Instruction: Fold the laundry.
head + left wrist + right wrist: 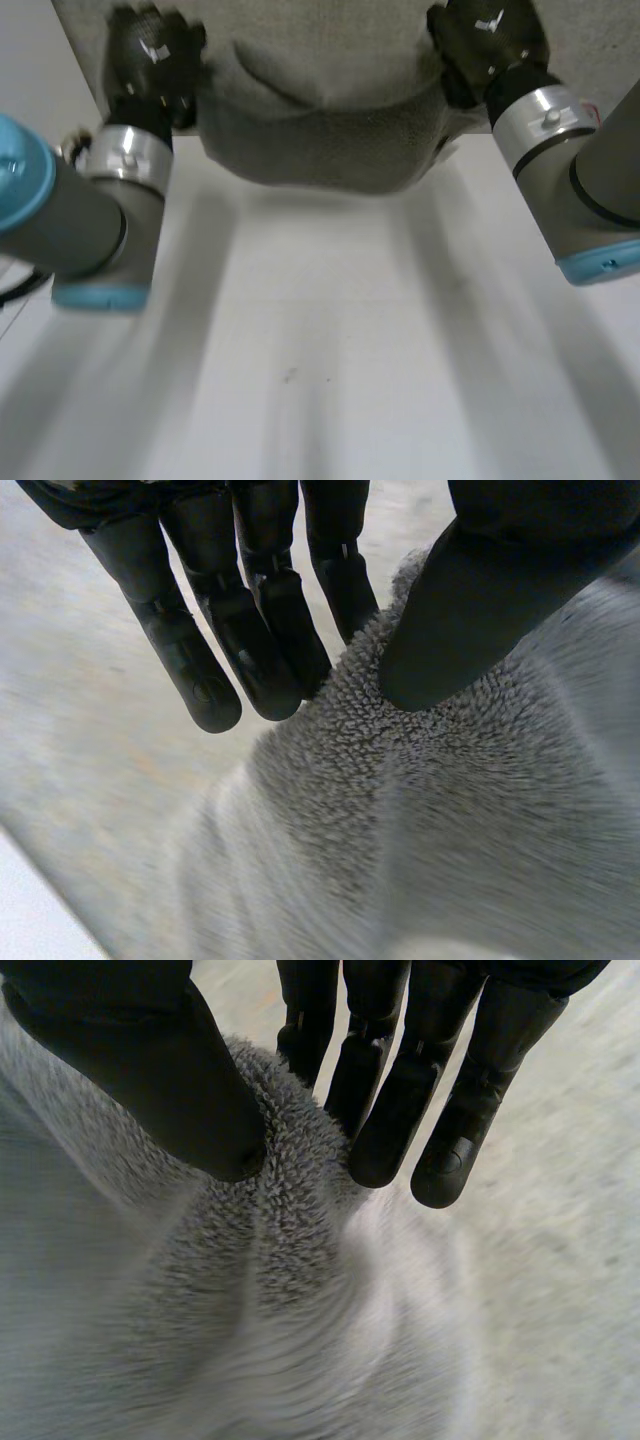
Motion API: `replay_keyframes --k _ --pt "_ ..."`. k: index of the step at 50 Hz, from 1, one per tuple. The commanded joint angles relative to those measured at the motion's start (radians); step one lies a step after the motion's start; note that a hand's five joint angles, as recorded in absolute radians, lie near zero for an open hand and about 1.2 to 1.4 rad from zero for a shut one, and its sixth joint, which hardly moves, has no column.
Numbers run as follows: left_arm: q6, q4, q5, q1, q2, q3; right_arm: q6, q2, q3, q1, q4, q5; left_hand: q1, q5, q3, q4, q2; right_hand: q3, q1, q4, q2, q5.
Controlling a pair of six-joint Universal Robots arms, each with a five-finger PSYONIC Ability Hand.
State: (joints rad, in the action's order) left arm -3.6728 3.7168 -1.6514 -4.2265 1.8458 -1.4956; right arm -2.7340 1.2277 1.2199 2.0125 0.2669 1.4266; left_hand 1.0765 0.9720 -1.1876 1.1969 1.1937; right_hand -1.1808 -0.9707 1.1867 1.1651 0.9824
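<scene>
The left hand (250,630) is pinching the towel (420,810) by its edge, between thumb and straight fingers. The right hand (400,1100) is pinching the other end likewise, and the middle is sagging between them. Both pinches are looking shallow on the fluffy pile, so a brisk pull may be slipping one end free and skewing the fold. A white table (330,350) is lying beneath.

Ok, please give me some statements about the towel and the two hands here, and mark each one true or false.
1. The left hand pinches the grey towel between thumb and fingers. True.
2. The right hand is open, off the towel. False: it pinches the towel's edge too.
3. The towel lies folded in a neat square. False: it sags bunched between the hands.
4. The table is white. True.
</scene>
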Motion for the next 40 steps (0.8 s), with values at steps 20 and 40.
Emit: replay_keyframes --k 20,40 --pt "0.172 -0.48 -0.122 0.048 -0.097 -0.155 0.155 -0.019 0.204 -0.001 -0.325 -0.058 -0.728 -0.798 0.839 -0.848 -0.845 -0.215 -0.426 0.21 0.231 0.239" --pt "0.08 -0.577 0.415 -0.07 0.308 0.127 0.151 0.26 0.317 0.003 -0.212 -0.178 -0.687 -0.757 0.798 -0.807 -0.804 -0.215 -0.426 0.21 0.231 0.239"
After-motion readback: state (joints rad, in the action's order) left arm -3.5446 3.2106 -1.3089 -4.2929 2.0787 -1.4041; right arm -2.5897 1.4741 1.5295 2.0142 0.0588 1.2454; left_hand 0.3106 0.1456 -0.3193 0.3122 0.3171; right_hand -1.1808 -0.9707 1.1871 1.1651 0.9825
